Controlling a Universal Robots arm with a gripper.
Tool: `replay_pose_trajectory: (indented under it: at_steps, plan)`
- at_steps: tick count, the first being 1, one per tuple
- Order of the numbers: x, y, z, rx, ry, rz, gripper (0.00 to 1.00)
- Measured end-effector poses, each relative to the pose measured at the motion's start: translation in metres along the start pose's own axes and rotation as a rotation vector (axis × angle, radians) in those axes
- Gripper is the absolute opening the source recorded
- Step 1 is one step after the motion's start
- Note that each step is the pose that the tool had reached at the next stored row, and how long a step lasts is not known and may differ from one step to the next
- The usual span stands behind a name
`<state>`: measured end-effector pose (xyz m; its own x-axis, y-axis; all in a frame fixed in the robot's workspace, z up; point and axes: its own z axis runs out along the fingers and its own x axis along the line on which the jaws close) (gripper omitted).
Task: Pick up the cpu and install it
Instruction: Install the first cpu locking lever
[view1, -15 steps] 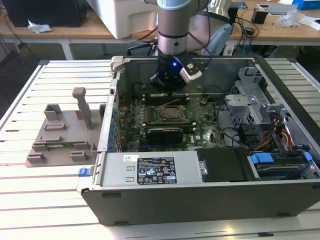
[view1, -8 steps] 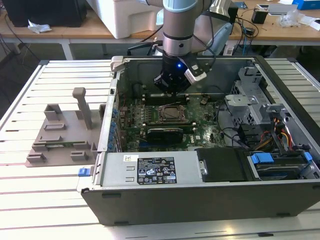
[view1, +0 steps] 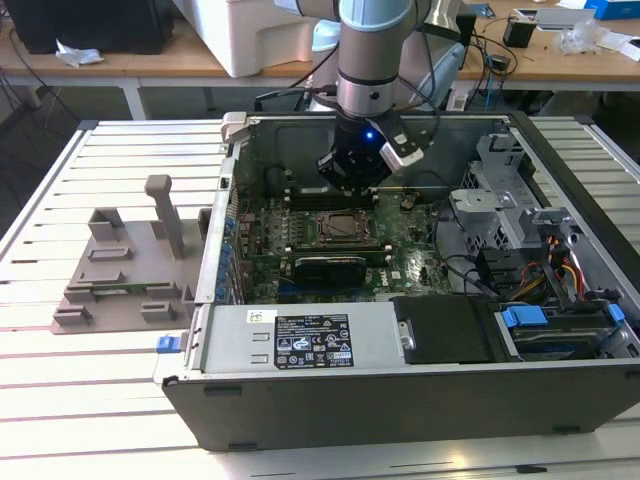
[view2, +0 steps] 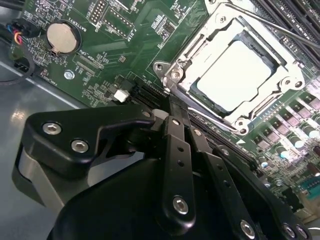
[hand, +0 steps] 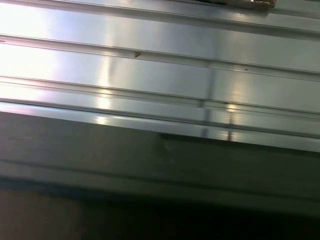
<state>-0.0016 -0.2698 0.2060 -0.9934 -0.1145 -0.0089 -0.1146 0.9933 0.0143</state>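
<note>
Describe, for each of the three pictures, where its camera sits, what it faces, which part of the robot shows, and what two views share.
Exterior view: off the arm, looking down into the open computer case; the arm and gripper hang over the motherboard.
Second wrist view: on the arm, facing the motherboard; the gripper lies near the cpu seated in its socket.
First wrist view: on the arm, facing ribbed metal slats.
Shared: exterior and second wrist views both show the socket.

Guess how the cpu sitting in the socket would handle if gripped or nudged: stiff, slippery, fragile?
The cpu looks like a flat metal-topped slab, so probably rigid, not floppy. Its smooth, shiny top suggests it could slip. It lies low inside the socket frame, so a sideways nudge likely would not shift it; little edge shows to grip.
</note>
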Motion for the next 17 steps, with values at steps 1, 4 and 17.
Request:
replay_pose_trajectory:
  at_steps: [1,4,17]
  plan:
    - [-0.0002,-0.0002,0.0004,-0.0001,0.0000,0.000,0.11]
    - [-0.0003,-0.0010,0.0018,0.0010,0.0006,0.000,0.11]
    - [-0.0006,0.0004,0.0019,-0.0002,-0.0002,-0.006,0.11]
